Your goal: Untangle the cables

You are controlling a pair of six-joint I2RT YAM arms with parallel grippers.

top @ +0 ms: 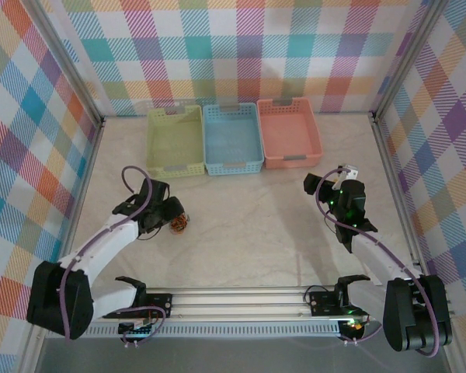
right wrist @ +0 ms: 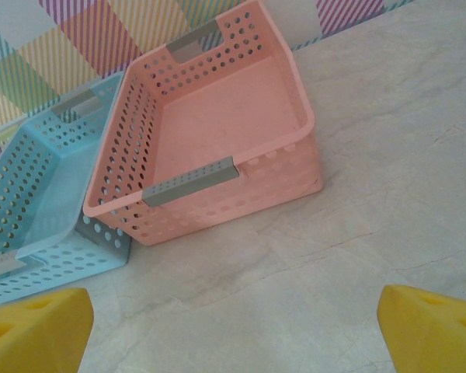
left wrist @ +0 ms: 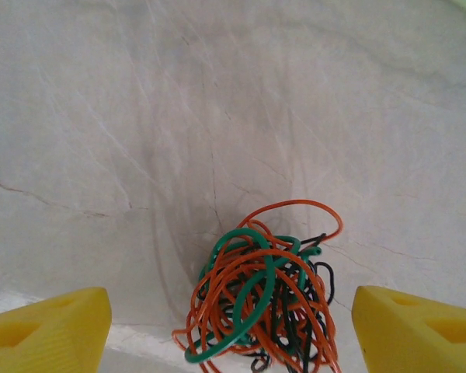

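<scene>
My left gripper (left wrist: 231,330) gapes wide open, and my right gripper (right wrist: 233,330) is open too. On the pale table (left wrist: 217,116), the pink basket (right wrist: 279,175) lies at eleven o'clock from my right wrist. The tangled cables (left wrist: 260,299) sit at four o'clock from my left wrist, between my fingers, touching neither.

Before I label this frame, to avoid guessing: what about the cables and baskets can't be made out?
Cables, left wrist view: bottom edge cuts off the near side; overlapping loops hide the strand count.
Cables, top view: too small to separate strands.
Blue basket, right wrist view: cut by the left edge, partly behind the pink basket.
</scene>
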